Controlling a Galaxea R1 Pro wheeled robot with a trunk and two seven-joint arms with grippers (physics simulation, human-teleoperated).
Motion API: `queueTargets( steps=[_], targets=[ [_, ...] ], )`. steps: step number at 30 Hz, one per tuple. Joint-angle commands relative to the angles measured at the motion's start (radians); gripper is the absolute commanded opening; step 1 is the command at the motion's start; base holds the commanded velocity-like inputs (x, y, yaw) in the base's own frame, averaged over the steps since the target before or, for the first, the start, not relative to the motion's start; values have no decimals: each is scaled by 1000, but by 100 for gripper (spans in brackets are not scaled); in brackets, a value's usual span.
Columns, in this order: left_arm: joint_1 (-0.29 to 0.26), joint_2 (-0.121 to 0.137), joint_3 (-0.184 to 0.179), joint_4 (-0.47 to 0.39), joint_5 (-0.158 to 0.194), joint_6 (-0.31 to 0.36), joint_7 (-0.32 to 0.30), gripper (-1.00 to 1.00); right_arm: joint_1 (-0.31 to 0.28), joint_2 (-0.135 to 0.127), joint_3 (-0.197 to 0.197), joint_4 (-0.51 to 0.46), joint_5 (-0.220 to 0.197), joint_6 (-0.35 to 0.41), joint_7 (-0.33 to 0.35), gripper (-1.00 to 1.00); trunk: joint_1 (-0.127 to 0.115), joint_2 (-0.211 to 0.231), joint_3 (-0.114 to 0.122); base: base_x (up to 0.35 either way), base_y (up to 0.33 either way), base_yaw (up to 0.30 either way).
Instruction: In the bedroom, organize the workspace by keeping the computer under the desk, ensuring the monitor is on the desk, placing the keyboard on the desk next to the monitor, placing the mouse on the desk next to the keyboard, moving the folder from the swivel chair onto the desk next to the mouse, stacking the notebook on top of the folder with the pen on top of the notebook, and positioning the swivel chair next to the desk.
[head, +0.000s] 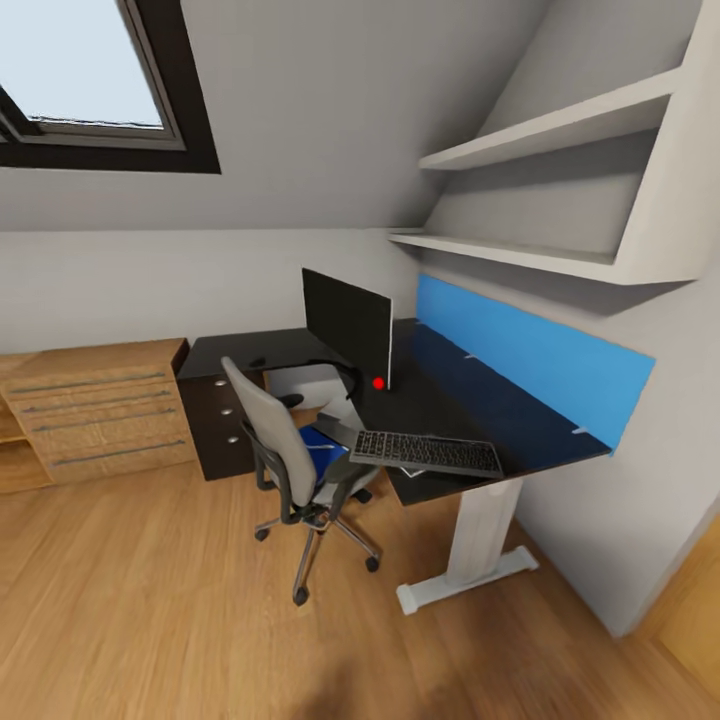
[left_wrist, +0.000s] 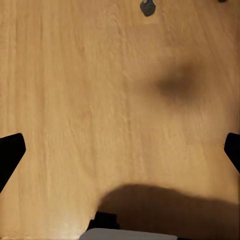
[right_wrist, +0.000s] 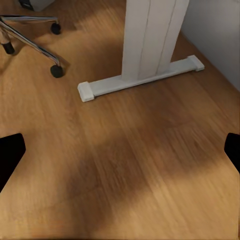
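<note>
Wooden floor is lying under us while we are looking at the black desk in the corner of an attic bedroom. We are judging that the task is only partly done. The monitor is standing on the desk, and the keyboard is lying near it at the front edge, slightly over the rim. The swivel chair is standing just beside the desk, and something blue, probably the folder, is lying on its seat. The mouse, notebook, pen and computer we cannot identify with certainty.

Both arms are hanging low, with the cameras facing the floor. The left gripper and the right gripper are holding nothing; their dark fingertips are showing at opposite edges, spread wide apart. The right one is hovering near the white desk leg.
</note>
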Motion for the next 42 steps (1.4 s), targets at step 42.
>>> queueTargets(
  steps=[42],
  targets=[
    [0,-35,59,-54,1,5,-1,100,0,-18,-2,-3,2,-1,0,100,119,-218,-98,-14,-23,172]
  ],
)
